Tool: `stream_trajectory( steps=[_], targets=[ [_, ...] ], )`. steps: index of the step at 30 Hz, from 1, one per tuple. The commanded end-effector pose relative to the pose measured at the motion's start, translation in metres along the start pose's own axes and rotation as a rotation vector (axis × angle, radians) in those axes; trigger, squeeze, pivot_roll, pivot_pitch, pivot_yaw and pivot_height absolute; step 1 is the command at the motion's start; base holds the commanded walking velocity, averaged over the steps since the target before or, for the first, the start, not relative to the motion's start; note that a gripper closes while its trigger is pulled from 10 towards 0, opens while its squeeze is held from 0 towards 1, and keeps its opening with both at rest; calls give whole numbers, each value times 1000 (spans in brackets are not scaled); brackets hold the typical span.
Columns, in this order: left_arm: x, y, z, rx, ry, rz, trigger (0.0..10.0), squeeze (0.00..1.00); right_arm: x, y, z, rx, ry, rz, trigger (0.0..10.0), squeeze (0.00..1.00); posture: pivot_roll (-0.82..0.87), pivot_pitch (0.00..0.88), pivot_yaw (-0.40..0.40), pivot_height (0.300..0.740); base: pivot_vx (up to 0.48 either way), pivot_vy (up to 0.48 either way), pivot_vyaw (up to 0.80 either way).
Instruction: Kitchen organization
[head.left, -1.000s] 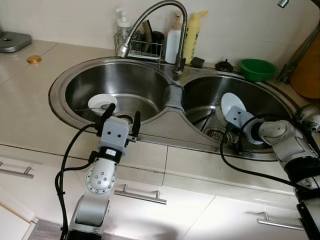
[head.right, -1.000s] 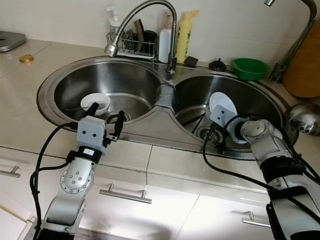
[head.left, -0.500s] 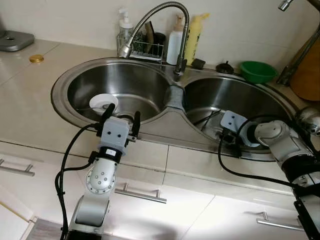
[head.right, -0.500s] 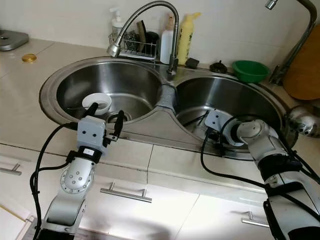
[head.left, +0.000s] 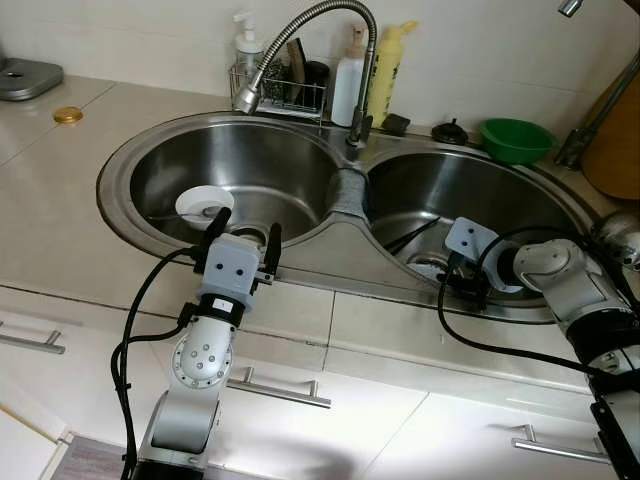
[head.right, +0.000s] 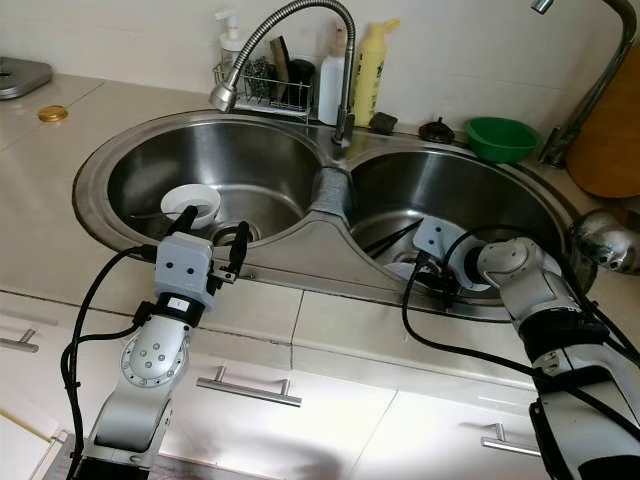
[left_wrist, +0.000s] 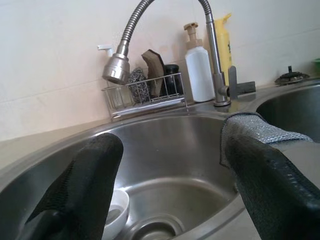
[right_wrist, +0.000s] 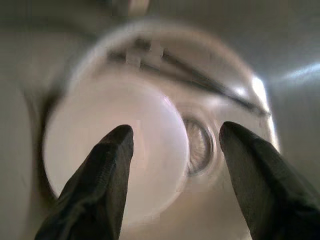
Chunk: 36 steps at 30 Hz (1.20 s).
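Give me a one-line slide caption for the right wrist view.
Open right gripper poised over a white plate beside the drain in the sink basin.

Steel-grey double sink (head.left: 330, 245) set in a beige bench (head.left: 60, 200); white bowl (head.left: 204, 205) in its left basin, green bowl (head.left: 515, 139) and yellow bottle (head.left: 385, 70) behind it.
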<state>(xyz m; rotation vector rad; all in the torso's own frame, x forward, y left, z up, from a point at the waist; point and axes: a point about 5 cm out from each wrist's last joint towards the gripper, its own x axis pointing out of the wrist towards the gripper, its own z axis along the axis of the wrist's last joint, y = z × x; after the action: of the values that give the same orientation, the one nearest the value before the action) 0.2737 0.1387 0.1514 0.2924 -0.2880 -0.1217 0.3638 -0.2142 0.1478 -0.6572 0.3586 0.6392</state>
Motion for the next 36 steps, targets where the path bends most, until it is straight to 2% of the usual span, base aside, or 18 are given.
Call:
stream_trajectory(
  steps=[1,3,5,8,9,11,12,13,17,20,22,23,26,36],
  targets=[
    [-1,-3,0,-5,4,-10,10000,0,-1,-5,17,37,-124,-67,10000,1000,111,0,-93,740,0,0,0],
    [-1,-3,0,-5,4,-9,10000,0,-1,-3,29,62,-216,-121,10000,1000,113,0,-93,740,0,0,0],
    [-2,-3,-1,-6,5,-8,10000,0,-4,-1,44,111,-329,-238,10000,1000,113,0,-91,740,0,0,0],
    [-2,-3,0,-8,3,-6,10000,0,-10,4,57,152,-414,-371,10000,1000,113,0,-90,740,0,0,0],
    [-2,-3,-1,-7,7,-4,10000,0,-14,8,62,174,-454,-421,10000,0,110,0,-86,740,0,0,0],
    [-2,-3,-1,-8,9,-2,10000,0,-16,11,64,191,-480,-454,10000,0,109,0,-84,740,0,0,0],
    [-2,-3,-1,-12,8,-2,10000,0,-19,15,66,220,-505,-503,10000,0,109,0,-84,740,0,0,0],
    [-1,-3,1,-24,-3,-3,10000,0,-27,24,66,278,-536,-610,10000,0,109,0,-81,740,0,0,0],
    [-1,-2,2,-32,-8,1,10000,0,-35,31,64,306,-544,-707,10000,0,106,0,-81,740,0,0,0],
    [0,-2,2,-34,-8,2,10000,0,-37,34,63,297,-545,-726,10000,0,106,0,-81,740,0,0,0],
    [1,-1,2,-40,-8,1,10000,0,-39,44,61,310,-524,-750,10000,0,101,0,-78,740,0,0,0],
    [1,-1,2,-40,-8,1,10000,0,-39,44,61,310,-524,-750,10000,0,101,0,-78,740,0,0,0],
    [1,-2,3,-41,-11,-4,10000,0,-39,47,60,337,-518,-765,10000,0,99,0,-79,740,0,326,0],
    [3,-3,4,-42,-21,-8,10000,0,-37,53,68,320,-521,-780,10000,0,102,0,-83,740,0,387,0]
  ],
)
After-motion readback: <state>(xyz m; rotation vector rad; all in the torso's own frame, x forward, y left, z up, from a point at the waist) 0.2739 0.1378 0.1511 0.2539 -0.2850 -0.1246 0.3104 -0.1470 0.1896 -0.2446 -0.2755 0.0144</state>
